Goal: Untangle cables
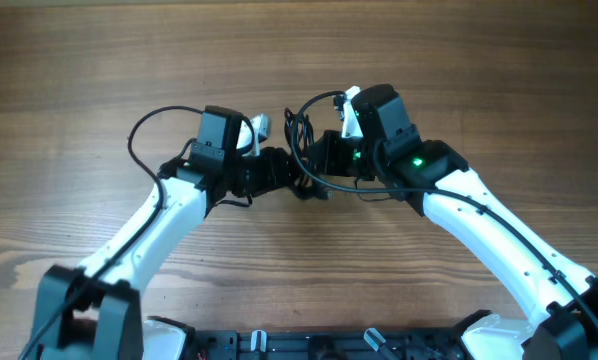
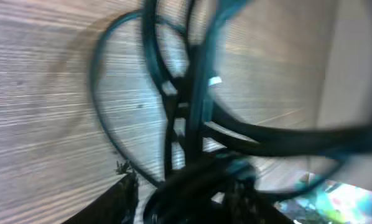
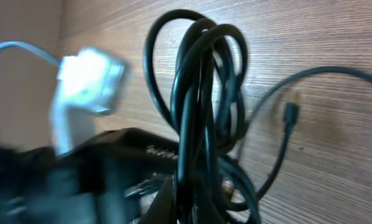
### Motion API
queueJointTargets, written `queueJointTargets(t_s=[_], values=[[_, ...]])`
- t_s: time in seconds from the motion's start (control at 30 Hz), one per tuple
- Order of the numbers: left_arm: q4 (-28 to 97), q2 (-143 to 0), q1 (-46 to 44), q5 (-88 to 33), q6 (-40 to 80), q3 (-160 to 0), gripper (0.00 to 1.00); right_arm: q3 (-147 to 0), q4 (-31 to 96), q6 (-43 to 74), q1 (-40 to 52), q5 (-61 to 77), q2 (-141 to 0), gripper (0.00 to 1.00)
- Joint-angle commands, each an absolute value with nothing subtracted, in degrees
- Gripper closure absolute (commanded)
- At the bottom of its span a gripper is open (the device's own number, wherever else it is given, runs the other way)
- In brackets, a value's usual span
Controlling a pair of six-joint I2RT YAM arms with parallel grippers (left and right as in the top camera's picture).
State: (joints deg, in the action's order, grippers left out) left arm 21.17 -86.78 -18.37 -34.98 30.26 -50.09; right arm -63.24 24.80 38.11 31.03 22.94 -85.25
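The cables (image 1: 299, 140) are a loose tangle of thin black cords between the two grippers at the table's middle. In the left wrist view the cables (image 2: 195, 93) rise as blurred loops from my left gripper (image 2: 186, 199), which is about half open. In the right wrist view the cables (image 3: 198, 93) stand as an upright bunch of loops held in my right gripper (image 3: 195, 199). A small plug end (image 3: 290, 112) lies on the wood to the right. From overhead, my left gripper (image 1: 279, 172) and right gripper (image 1: 324, 160) almost touch, with the tangle between them.
The wooden table (image 1: 79, 60) lies all round. The left arm's own thicker black wire (image 1: 144, 125) loops out to the left. The left arm's dark body and white part (image 3: 86, 81) fill the left of the right wrist view, very close.
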Motion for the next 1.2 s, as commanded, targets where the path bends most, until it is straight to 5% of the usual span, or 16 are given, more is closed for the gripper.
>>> queueJointTargets(t_s=[0.0, 0.27, 0.5, 0.77, 0.87, 1.1, 1.17], values=[[21.26, -91.98, -18.55, -33.32, 28.75, -49.69, 0.59, -63.9, 21.67, 38.41, 31.03, 30.68, -85.06, 0.96], [21.23, -95.59, -18.55, -32.23, 28.95, -49.71, 0.68, -65.87, 15.79, 42.74, 26.0, 42.06, -81.71, 0.96], [21.3, -95.59, -18.55, -31.18, 28.97, -49.69, 0.71, -65.87, -3.38, 59.64, 14.39, 62.65, -81.1, 0.96], [22.33, -95.59, -18.52, -30.72, 28.95, -49.69, 0.75, -65.87, -13.41, 66.35, -1.32, 64.1, -81.14, 0.96], [22.33, -95.59, -18.52, -30.74, 28.97, -49.69, 0.76, -65.87, -9.02, 60.84, -5.41, 60.62, -81.14, 0.96], [22.33, -95.59, -18.52, -30.76, 28.99, -49.71, 0.85, -65.84, 28.77, 33.15, -1.1, 32.23, -81.17, 0.95], [22.31, -95.59, -18.52, -30.76, 29.41, -49.71, 0.91, -65.8, 35.24, 31.22, 1.39, 22.35, -81.17, 0.87]])
